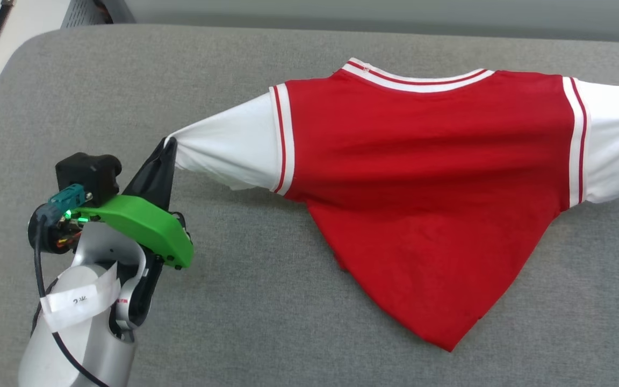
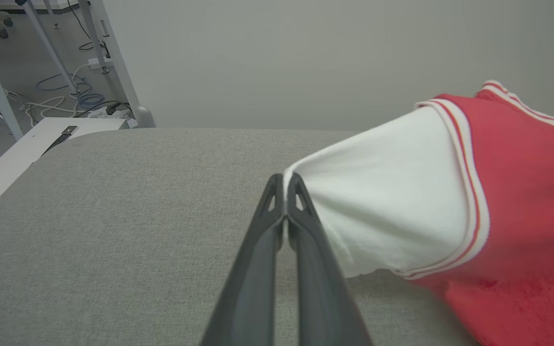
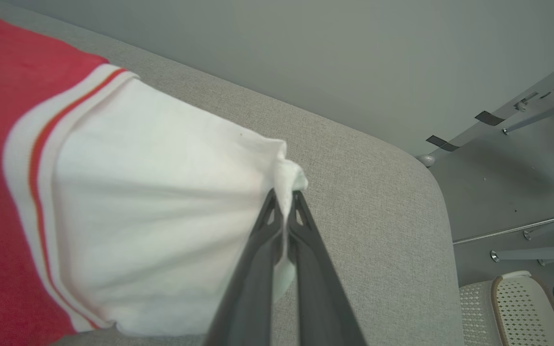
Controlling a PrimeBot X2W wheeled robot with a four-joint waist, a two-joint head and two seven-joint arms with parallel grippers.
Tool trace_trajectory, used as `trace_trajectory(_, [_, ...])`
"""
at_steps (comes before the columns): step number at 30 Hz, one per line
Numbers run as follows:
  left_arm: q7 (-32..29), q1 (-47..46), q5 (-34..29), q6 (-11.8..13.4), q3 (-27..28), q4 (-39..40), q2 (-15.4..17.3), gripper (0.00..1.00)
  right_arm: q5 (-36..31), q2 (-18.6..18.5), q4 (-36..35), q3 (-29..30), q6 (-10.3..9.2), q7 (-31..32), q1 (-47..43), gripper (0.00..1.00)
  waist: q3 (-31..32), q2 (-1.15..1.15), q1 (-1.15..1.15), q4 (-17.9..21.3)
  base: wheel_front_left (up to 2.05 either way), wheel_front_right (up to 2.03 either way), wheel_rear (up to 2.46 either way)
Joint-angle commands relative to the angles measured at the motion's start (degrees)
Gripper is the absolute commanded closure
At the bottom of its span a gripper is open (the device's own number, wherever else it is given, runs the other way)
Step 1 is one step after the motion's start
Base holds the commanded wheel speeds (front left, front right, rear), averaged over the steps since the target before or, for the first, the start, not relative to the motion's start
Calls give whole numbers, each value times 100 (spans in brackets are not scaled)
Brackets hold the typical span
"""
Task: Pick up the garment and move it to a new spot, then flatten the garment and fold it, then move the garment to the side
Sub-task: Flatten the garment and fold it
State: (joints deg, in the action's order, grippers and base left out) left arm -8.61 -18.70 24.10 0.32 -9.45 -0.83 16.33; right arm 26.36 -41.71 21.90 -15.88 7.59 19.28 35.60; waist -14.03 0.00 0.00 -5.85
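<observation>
Red garment (image 1: 422, 177), white sleeves (image 1: 229, 148), red-and-white striped trim (image 1: 282, 140), grey surface (image 1: 234, 312)

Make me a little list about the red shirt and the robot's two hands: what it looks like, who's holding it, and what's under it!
garment: red T-shirt with white sleeves and red-and-white striped trim
left gripper: shut on the tip of one white sleeve
right gripper: shut on the tip of the other white sleeve
shape: stretched wide between the two sleeves, red body sagging down to a point
underneath: grey cushioned surface
folded yet: no
</observation>
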Motion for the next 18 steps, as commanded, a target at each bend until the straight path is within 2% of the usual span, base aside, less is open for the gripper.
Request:
trace_trajectory(1, [83,69,-28,58,78,38,85,100,-38,-41,-68,42,-10,-95,-92,100,395,0,0,175,0,0,0])
trace_trajectory(9, [413,68,-166,260,298,552,203,100,-94,-67,-650,422,-10,-352,-271,100,772,0,0,328,0,0,0])
trace_trajectory(18, [751,-186,-320,378,561,1152,403,100,-263,107,-1537,1109,-10,-450,-472,100,1079,0,0,455,0,0,0])
